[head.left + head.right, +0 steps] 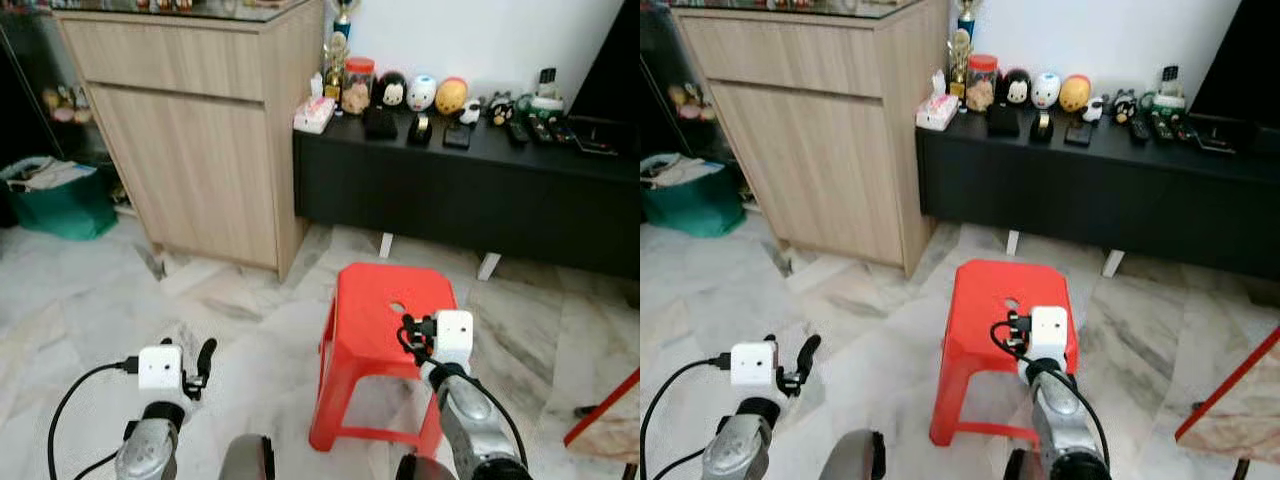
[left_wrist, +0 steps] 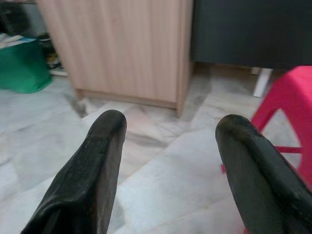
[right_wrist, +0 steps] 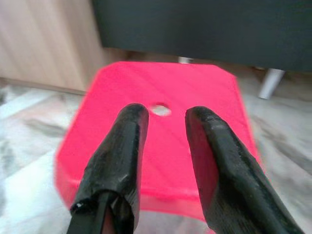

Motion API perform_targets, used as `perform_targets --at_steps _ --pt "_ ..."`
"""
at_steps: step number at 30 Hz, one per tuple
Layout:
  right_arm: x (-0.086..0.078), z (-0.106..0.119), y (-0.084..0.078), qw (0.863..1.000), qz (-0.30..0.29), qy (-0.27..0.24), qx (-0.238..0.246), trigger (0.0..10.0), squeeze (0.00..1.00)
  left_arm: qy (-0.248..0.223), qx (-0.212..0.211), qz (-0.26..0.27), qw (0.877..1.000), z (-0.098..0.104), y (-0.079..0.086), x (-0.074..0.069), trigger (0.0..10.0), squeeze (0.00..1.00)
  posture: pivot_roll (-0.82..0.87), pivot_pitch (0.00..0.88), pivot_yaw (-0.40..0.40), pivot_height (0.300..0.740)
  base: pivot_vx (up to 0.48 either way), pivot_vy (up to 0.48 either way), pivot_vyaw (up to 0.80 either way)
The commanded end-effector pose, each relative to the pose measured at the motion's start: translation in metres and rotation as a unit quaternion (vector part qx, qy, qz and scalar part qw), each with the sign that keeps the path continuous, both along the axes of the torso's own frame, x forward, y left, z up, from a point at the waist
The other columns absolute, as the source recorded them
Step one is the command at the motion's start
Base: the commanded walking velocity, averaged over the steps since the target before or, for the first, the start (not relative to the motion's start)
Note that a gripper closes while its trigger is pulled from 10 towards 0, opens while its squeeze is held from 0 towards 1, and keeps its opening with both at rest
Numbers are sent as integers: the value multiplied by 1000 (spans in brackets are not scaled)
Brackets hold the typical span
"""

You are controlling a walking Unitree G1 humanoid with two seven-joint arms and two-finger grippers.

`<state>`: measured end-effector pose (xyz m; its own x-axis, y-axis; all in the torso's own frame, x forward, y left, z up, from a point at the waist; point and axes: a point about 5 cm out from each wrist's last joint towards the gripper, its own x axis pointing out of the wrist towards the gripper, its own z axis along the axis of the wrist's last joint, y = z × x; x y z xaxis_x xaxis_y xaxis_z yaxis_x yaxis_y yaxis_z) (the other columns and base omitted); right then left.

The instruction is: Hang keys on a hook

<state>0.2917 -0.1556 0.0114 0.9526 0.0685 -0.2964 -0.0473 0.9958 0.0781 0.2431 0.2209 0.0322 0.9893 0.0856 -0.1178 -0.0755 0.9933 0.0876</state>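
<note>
Red square plastic stool (image 1: 385, 300) lies beneath the right claw (image 3: 163, 114), released and empty; left claw (image 2: 168, 129) likewise released. Keys unlocated: survey surroundings before reaching.

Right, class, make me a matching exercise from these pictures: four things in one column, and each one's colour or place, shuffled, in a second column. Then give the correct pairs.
Things:
1. stool
2. bag
3. wooden cabinet
4. tissue box

Colour or place:
A. on the near end of the black bench, next to the cabinet
B. red, on the floor under the right gripper
C. green, on the floor on the far side of the cabinet from the bench
D. light brown, standing against the end of the black bench

Pairs: 1-B, 2-C, 3-D, 4-A
</note>
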Motion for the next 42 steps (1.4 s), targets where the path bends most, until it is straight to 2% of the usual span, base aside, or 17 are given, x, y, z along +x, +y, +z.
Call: perform_targets --at_steps 1,9,10,27,37,40,42 --pt "-3 -5 -4 1000 -6 13 1 10000 0 0 -7 -9 1000 1 -5 4 10000 0 114 0 -61 606 255 0 0" --pt "-6 -7 -6 1000 -4 15 -7 10000 0 0 -8 -12 1000 1 -5 4 10000 0 115 0 -60 606 292 0 447" --pt "-7 -8 -7 1000 -14 19 8 10000 0 0 -9 -13 1000 1 -5 4 10000 0 115 0 -60 606 304 0 0" --pt "-5 -8 -5 1000 -2 18 0 10000 0 -2 -10 -20 1000 2 -8 7 10000 0 115 0 -60 606 332 0 0" --pt "-15 -23 -3 996 30 77 -15 10000 0 -3 -6 -17 1000 2 -9 7 10000 0 108 0 -61 606 65 0 0" --pt "-19 -29 -5 994 33 99 -27 10000 0 -3 -8 -19 1000 2 -10 7 10000 0 107 0 -62 606 0 0 0" --pt "-21 -33 -13 991 23 121 -44 10000 0 -3 -10 -20 1000 2 -11 7 10000 0 102 0 -61 606 0 0 0"
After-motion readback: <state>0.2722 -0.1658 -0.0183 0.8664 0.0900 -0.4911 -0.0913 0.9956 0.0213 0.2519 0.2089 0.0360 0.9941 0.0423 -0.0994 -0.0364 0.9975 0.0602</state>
